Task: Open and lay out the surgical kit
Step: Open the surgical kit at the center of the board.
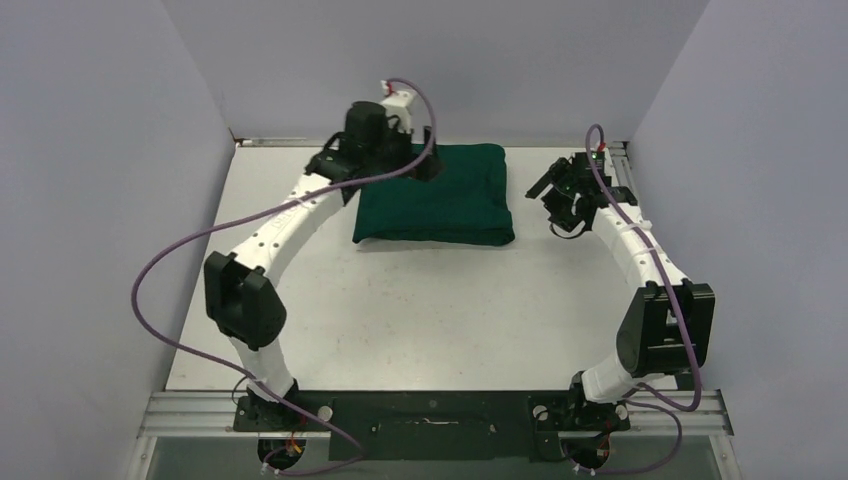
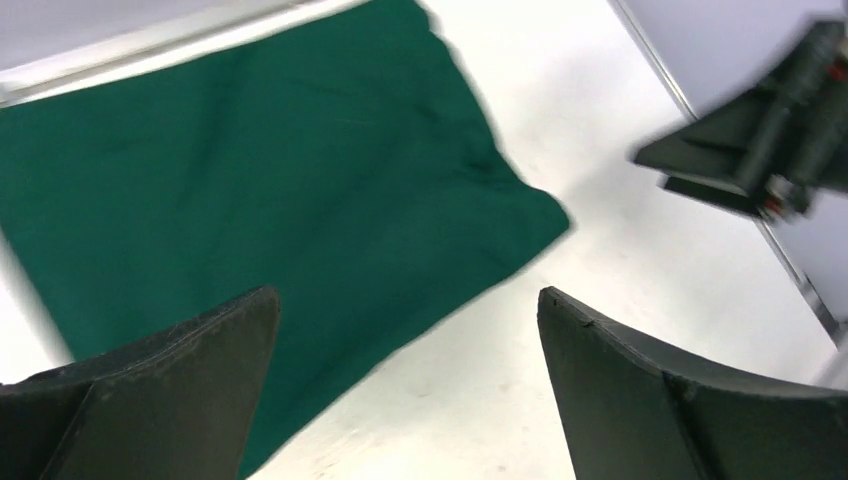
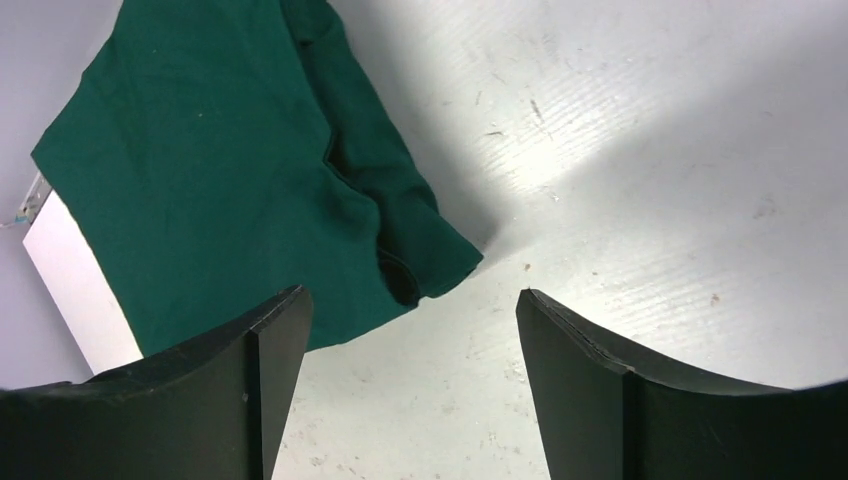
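Overhead, the white counter (image 1: 400, 320) forms the floor of a three-sided enclosure. It is bounded by a pale grey left wall (image 1: 90, 150), a back wall (image 1: 450, 60) and a right wall (image 1: 760, 150). A metal rail (image 1: 440, 405) runs along the near edge and carries both arm bases. In the right wrist view the counter surface shows fine scratches and dark specks.

The left gripper (image 1: 428, 165) sits over the far left corner of the surgical kit (image 1: 440, 195). Its fingers (image 2: 200, 350) are spread wide, with nothing between them.

The surgical kit is a folded dark green cloth bundle. It lies flat at the far centre of the counter, close to the back wall, with the wrap closed.

The right gripper (image 1: 560, 205) is beside the right edge of the kit and apart from it. Its fingers are parted and it holds nothing.

Limits of view:
- The cloth covers whatever the kit contains.
- In the top view the left wrist hides the kit's far left corner, so contact with the cloth cannot be confirmed.
- The left wrist view is motion-blurred, so the cloth edges and the right gripper at upper right appear smeared.
- The right wrist view cuts the kit off at the top and left, and only the layered folds at one corner are clear.
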`<state>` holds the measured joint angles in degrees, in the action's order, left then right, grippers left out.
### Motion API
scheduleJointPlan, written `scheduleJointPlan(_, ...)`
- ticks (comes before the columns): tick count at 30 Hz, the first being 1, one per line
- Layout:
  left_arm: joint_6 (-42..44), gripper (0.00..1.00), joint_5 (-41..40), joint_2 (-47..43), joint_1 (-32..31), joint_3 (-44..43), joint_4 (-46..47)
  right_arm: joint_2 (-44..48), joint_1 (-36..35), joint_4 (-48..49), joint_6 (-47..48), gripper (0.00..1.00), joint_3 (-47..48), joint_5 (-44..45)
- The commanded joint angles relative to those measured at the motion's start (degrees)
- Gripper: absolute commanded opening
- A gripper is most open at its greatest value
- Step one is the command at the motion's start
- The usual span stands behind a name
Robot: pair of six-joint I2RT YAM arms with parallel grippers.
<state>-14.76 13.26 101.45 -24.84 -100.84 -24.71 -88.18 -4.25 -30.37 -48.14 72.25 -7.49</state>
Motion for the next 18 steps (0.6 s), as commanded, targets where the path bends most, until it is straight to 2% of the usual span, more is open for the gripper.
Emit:
scheduleJointPlan(1,1.80,0.96,-8.42,4.60,-13.36,-0.76,8.09,3.33,3.28,-2.49,-1.25,0.72,-1.09,0.65)
scheduleJointPlan(4,3.76,0.90,-16.47,8.22,-18.57,-1.67,11.45,4.19,7.75,-3.42,0.01,0.72,-2.83,0.31)
scheduleJointPlan(9,8.51,0.89,-17.94,14.50,-23.38,-7.42,12.11,4.95,12.38,-5.09,2.78,0.73,-5.25,-1.03)
scheduleJointPlan(13,14.30,0.89,-23.54,22.35,-27.39,-14.80,8.69,4.90,15.32,-5.56,3.82,0.74,-7.24,-2.52)
scheduleJointPlan(18,21.34,0.87,-32.61,32.25,-30.71,-28.27,0.78,4.83,17.42,-6.75,5.34,0.75,-7.97,-3.37)
